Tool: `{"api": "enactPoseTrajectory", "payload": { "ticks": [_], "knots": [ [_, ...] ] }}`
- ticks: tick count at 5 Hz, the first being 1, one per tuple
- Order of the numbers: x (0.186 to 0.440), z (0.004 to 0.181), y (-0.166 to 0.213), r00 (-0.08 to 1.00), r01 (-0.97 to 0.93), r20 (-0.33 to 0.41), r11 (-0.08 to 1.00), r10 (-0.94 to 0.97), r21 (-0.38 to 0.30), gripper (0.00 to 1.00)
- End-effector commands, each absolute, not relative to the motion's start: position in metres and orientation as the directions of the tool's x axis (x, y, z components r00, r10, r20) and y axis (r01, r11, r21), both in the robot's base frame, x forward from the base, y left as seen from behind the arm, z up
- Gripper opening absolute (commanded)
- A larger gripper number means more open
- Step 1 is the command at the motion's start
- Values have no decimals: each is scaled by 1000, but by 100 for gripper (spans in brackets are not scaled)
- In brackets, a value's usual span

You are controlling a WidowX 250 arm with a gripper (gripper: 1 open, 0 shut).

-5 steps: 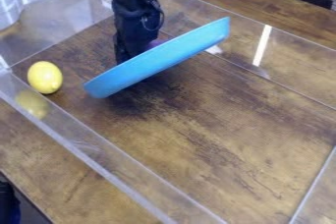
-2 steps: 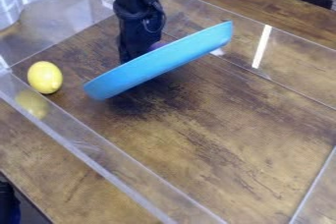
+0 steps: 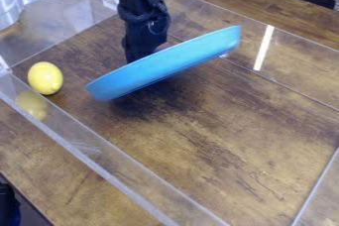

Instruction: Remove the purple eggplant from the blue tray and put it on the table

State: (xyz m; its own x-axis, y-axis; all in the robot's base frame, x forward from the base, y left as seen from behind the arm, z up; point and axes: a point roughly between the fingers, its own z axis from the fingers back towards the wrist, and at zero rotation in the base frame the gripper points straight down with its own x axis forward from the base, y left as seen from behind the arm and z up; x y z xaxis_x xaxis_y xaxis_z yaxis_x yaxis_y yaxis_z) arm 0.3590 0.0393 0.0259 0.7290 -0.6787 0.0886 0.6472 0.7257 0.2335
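Note:
The blue tray (image 3: 169, 61) is tipped up on its near-left edge, its underside facing the camera and its far-right rim lifted off the table (image 3: 225, 141). My black gripper (image 3: 145, 48) reaches steeply down behind the raised rim, into the tray's upper side. Its fingertips are hidden by the tray, and the jaws look closed. The purple eggplant is hidden behind the tilted tray, so I cannot tell whether the gripper touches or holds it.
A round yellow lemon (image 3: 46, 77) lies on the table to the left, near the clear plastic edging (image 3: 79, 143). Low clear walls surround the dark wood. The arm rises toward the top of the view.
The gripper and the tilted tray have shifted slightly to the right together. The lemon has stayed put.

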Motion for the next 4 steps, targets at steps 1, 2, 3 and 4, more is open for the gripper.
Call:
{"api": "enactPoseTrajectory", "payload": {
  "ticks": [1,2,3,4],
  "knots": [
    [359,20,20,705,677,88,704,-704,216,100],
    [360,16,17,703,680,86,703,-706,210,100],
    [358,15,1,669,717,68,667,-740,203,0],
    [360,15,5,666,723,53,661,-744,201,0]
  ]
}}
